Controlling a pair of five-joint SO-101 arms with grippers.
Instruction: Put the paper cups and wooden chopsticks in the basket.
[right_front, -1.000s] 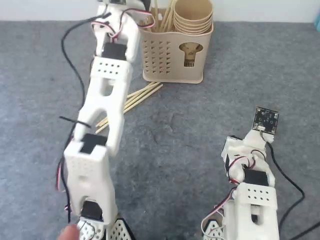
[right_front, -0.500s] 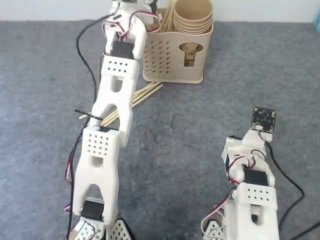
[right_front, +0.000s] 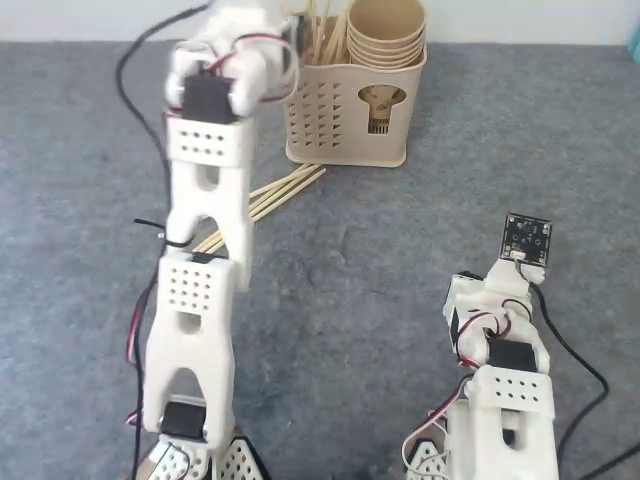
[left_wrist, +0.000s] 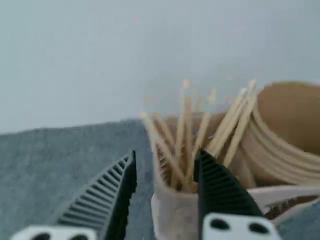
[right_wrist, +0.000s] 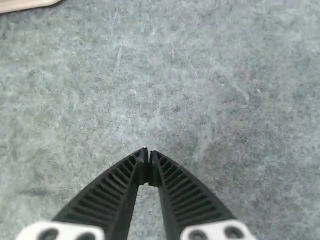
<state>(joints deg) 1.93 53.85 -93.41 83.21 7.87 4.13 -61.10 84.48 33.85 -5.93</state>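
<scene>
Wooden, and only partly dealt with: finding a bundle of wooden chopsticks (right_front: 268, 198) lying loose on the grey carpet (right_front: 400, 250), fanning out from the foot of the basket (right_front: 350, 120) and passing under the left arm (right_front: 205, 200). Seeing upright sticks (left_wrist: 187, 135) standing in the basket's narrow compartment, beside the paper cups (right_front: 385, 35) stacked in the wider one. Hovering the left gripper (left_wrist: 165, 172) near that narrow compartment's rim, jaws well parted, gripping nothing. Parking the right gripper (right_wrist: 149, 167) low over bare carpet, well apart from everything, jaws pressed together, empty.

Judging the step as dropping sticks into the basket. Doing it well probably means:
- clearing the rim before lowering them ends-first
</scene>
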